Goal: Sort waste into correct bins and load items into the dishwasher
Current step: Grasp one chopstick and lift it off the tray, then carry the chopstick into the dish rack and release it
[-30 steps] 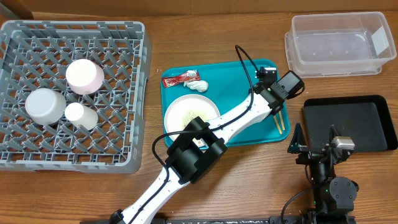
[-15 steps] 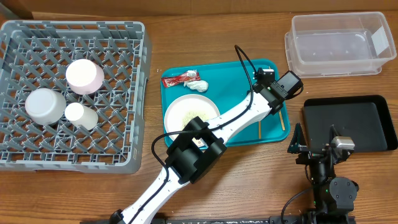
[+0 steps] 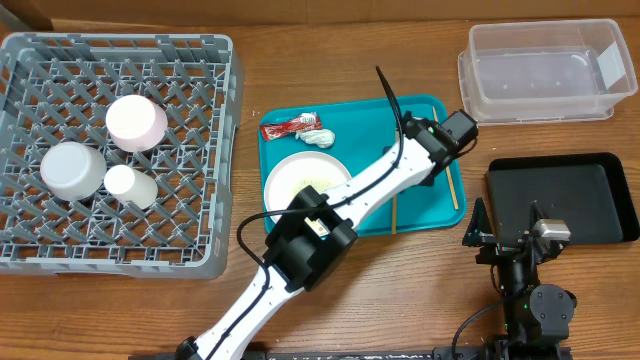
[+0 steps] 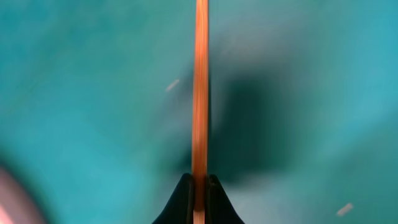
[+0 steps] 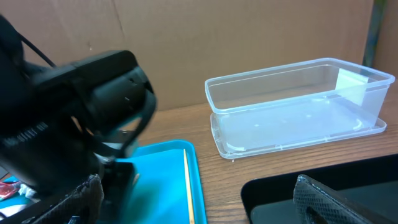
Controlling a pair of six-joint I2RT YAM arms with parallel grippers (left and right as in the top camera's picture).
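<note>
L end effector [image 4: 199,198] was closed on a chopstick [image 4: 199,93], its black fingers [image 4: 181,202] pinching the stick from both sides near its middle. In the wrist view the stick ran straight out to 12 o'clock over blurred teal, w/ a dark shadow on its 3 o'clock side. Overhead, the L arm [image 3: 370,188] stretched from the tabletop's [image 3: 400,290] 6 o'clock edge up toward 1 o'clock, wrist over the 3 o'clock part of the teal tray [image 3: 365,125]. The held stick's free length poked out from under the arm toward 6 o'clock, by the tray's near edge. A second chopstick [image 3: 452,188] lay flat on the tray just inside its 3 o'clock rim, apart from the L end effector. Also on the tray: a white plate [image 3: 300,185] w/ rice scraps [image 3: 308,178] at approx. 8 o'clock, and a red wrapper [image 3: 290,127] & tissue wad [image 3: 318,138] side by side at 10 o'clock. The grey dish rack [image 3: 228,150] sat at the tabletop's 9 o'clock w/ a pinkish bowl [image 3: 136,122], a white bowl [image 3: 72,168] and a small white cup [image 3: 130,185] on its grid. The clear tub [image 3: 540,112] was at 1 o'clock, the black tray [image 3: 555,200] at 3–4 o'clock. R end effector [image 3: 507,222] stood wide open at 5 o'clock, just beside the black tray's 9 o'clock edge.
</note>
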